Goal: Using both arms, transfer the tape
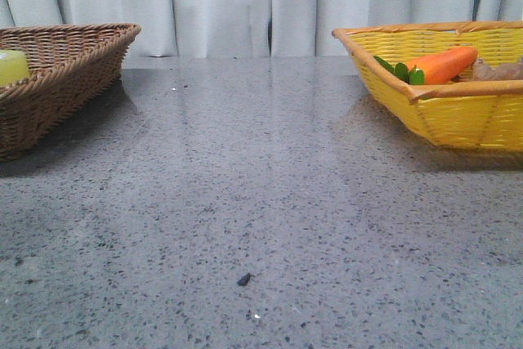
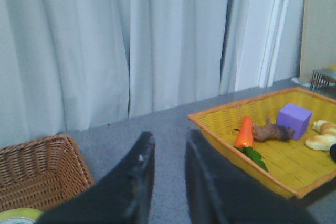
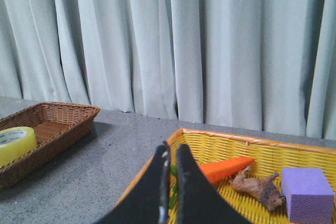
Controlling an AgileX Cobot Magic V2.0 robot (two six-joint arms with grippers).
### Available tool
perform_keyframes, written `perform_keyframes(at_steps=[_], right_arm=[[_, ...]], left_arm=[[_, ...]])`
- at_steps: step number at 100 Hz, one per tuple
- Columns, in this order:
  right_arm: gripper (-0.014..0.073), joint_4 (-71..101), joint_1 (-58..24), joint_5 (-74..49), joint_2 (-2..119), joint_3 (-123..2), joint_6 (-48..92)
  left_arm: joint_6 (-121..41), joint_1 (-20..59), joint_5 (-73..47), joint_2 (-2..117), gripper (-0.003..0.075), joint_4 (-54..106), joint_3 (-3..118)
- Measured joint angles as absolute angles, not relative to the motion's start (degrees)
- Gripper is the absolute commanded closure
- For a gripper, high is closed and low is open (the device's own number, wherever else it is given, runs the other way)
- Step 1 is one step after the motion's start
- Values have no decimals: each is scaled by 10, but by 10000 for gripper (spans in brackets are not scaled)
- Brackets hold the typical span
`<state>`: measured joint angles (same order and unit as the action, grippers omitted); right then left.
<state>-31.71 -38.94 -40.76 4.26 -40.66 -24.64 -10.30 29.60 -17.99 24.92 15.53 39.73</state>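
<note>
The tape (image 1: 11,66), a pale yellow-green roll, lies in the brown wicker basket (image 1: 73,59) at the far left of the table. It also shows in the right wrist view (image 3: 16,144) and, at the edge, in the left wrist view (image 2: 18,216). My left gripper (image 2: 169,140) is open and empty, held above the table between the two baskets. My right gripper (image 3: 173,150) is shut with only a thin slit between the fingers. It is empty and sits over the near rim of the yellow basket (image 3: 210,140). Neither gripper shows in the front view.
The yellow basket (image 1: 458,112) at the right holds an orange carrot (image 1: 441,64) with green leaves, a brown lumpy piece (image 3: 257,186), a purple block (image 3: 307,192) and a beige piece (image 2: 323,135). A grey speckled tabletop (image 1: 261,202) lies between the baskets. Curtains hang behind.
</note>
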Motion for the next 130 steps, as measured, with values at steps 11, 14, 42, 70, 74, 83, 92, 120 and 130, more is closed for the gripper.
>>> perform_keyframes(at_steps=[11,14,42,70,74,83,92,120,130], right_arm=[[660,-319,-389,-408,34,-404,-246],[660,-319,-389,-406,34,-403,-246],[660,-321,-389,-406,33,-399,-246],[660,-321,-389,-406,33,-399,-246],[660,-321,-389,-406,33,-399,-246],[660,-321,-389,-406,33,-399,-246],[660,-321,-389,-406,33,-399,-246],[660,-321,-389,-406,33,-399,-246],[660,-321,-388,-406,33,-399,-246]], left_arm=[[-103,297,-142,136,741,156,302],[-99,297,-140,110,741,156,284],[-89,297,-137,68,741,179,207],[-89,297,-131,68,741,186,182],[-89,297,-131,68,741,186,178],[-89,297,-124,68,741,170,174],[-89,296,-102,68,741,97,163],[-79,170,-80,43,741,41,4],[-78,126,-107,8,741,37,-2]])
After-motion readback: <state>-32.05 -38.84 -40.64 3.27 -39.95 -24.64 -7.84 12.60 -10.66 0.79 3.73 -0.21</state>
